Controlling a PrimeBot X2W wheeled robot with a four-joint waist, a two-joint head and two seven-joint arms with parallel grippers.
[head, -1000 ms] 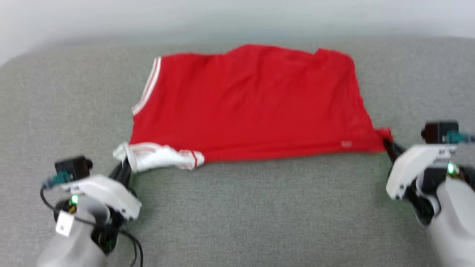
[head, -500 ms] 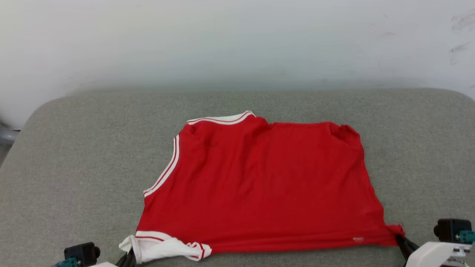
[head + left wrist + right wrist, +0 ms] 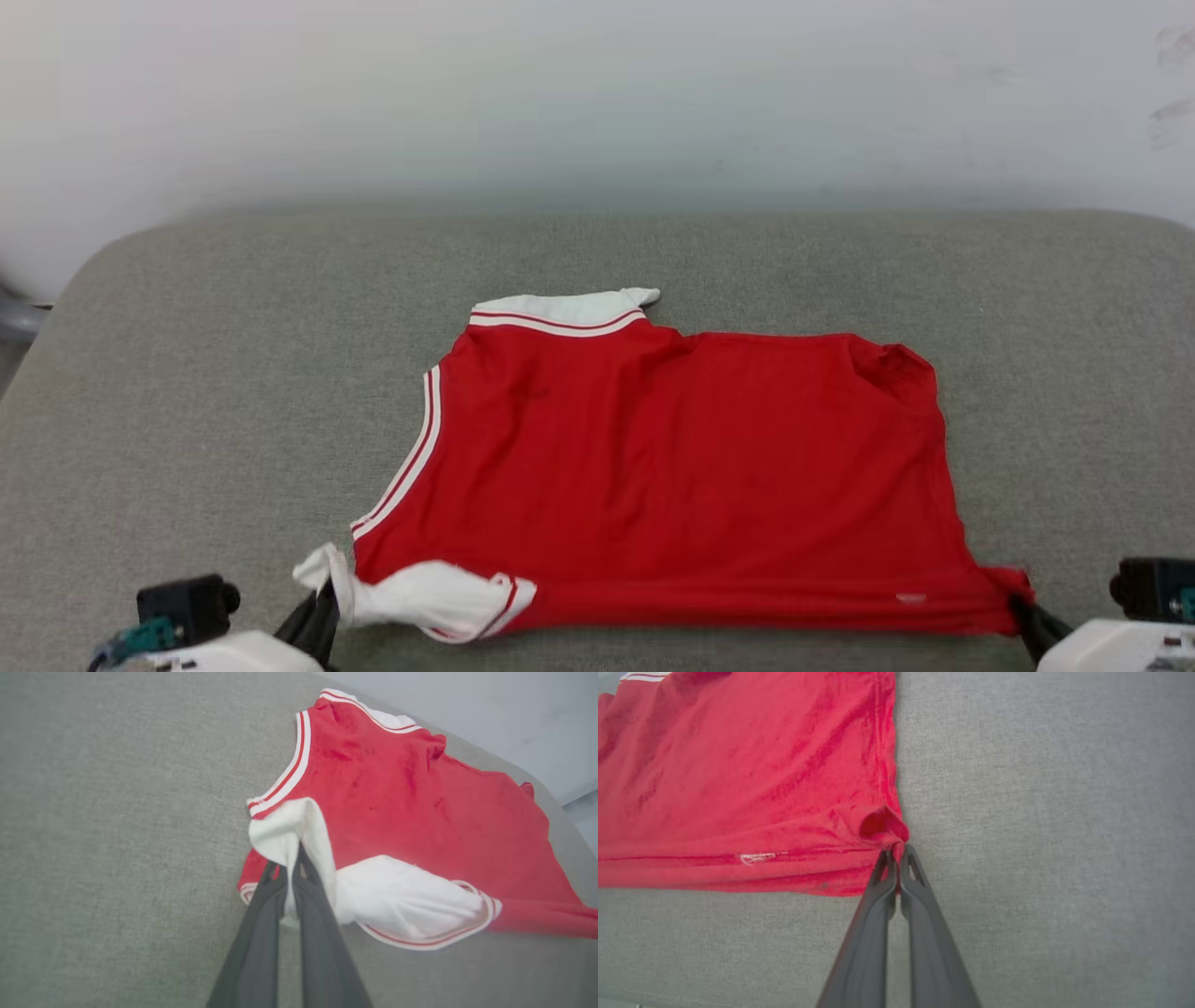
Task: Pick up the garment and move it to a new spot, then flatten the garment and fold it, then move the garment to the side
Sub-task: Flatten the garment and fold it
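While both pincers hold it, the red jersey-style shirt [image 3: 672, 476] of thin soft fabric, with white short sleeves and red-and-white stripe trim, lies spread on the grey woven padded surface [image 3: 187, 392]. It sits about mid-width, well clear of the far edge and both side edges, with its long near hem toward the robot. Plain red side up, mostly flat, light wrinkles; far right corner is rumpled.

Left wrist view: same shirt [image 3: 420, 812], with one white sleeve [image 3: 411, 896] bunched at the near left corner, cuff trim curling toward the hem. Head view shows that sleeve [image 3: 439, 597] lying on the shirt's near left edge. Second white sleeve [image 3: 560, 306] pokes out flat past the far left corner, stripe trim along its seam. Small white label [image 3: 910, 597] sits on the hem near the right corner, also seen from the right wrist [image 3: 756, 857].

Left gripper [image 3: 322, 607]: fingers clenched on a pinch of white sleeve fabric, cloth tented up over the tips [image 3: 292, 858].

Right gripper [image 3: 1025, 616]: fingers clenched on the shirt's near right corner [image 3: 738, 788], red fabric puckered into a small knot at the tips [image 3: 896, 854].

Both grippers low, a little above the surface, one per near corner, hem pulled fairly straight between them. Pale wall [image 3: 560, 93] behind the far edge.
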